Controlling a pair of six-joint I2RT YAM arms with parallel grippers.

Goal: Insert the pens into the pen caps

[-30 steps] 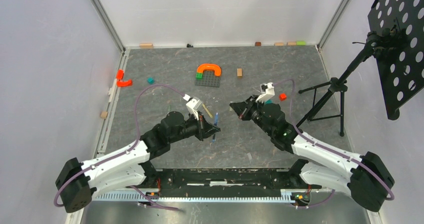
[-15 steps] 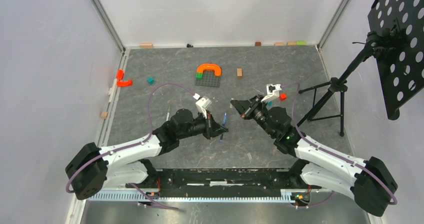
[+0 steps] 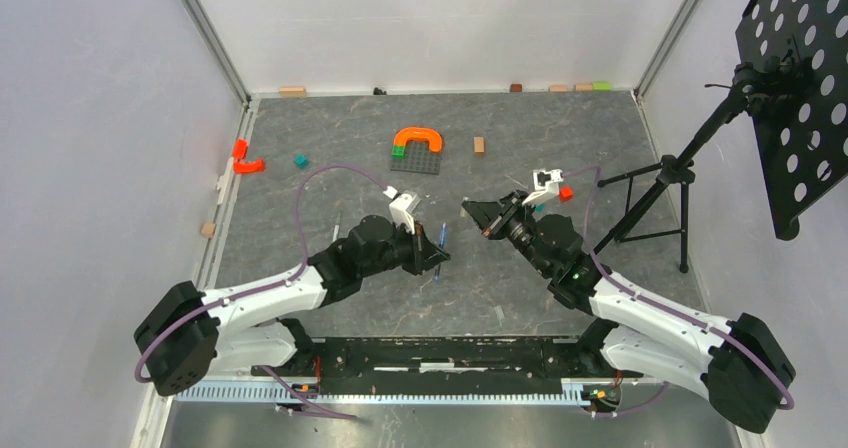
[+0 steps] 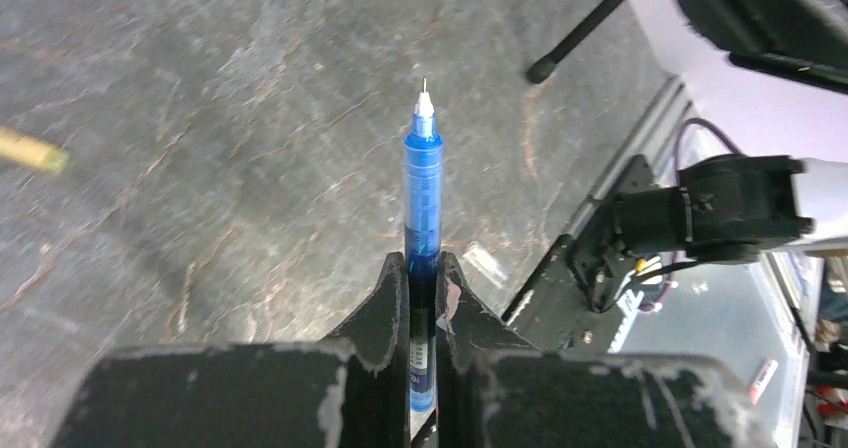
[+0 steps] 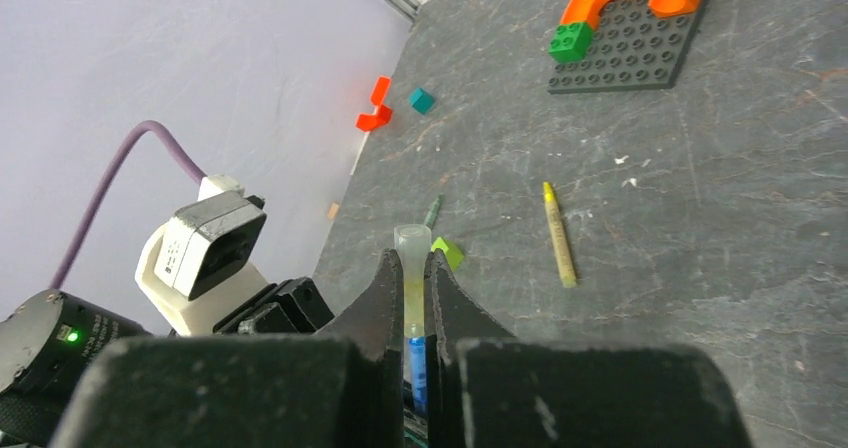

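My left gripper [image 3: 436, 255] is shut on the blue pen [image 3: 441, 238]. In the left wrist view the blue pen [image 4: 422, 188] sticks out past the left gripper [image 4: 422, 268] with its bare tip forward. My right gripper [image 3: 468, 210] is shut on a clear pen cap with a blue end. The pen cap [image 5: 411, 263] stands open-end out between the right gripper's [image 5: 411, 260] fingers. The two grippers are a short gap apart. A tan-yellow pen [image 5: 559, 234] and a thin green pen [image 5: 433, 208] lie on the table.
A grey baseplate [image 3: 416, 160] with an orange arch [image 3: 419, 136] sits at the back centre. A teal block [image 3: 300, 160] and orange pieces [image 3: 245, 158] lie at the back left. A wooden block [image 3: 479, 145] and a red block [image 3: 566, 193] lie behind the right gripper, a tripod [image 3: 650, 193] at right.
My left arm has moved slightly down and to the right with the blue pen. The right wrist has turned slightly and holds its place.
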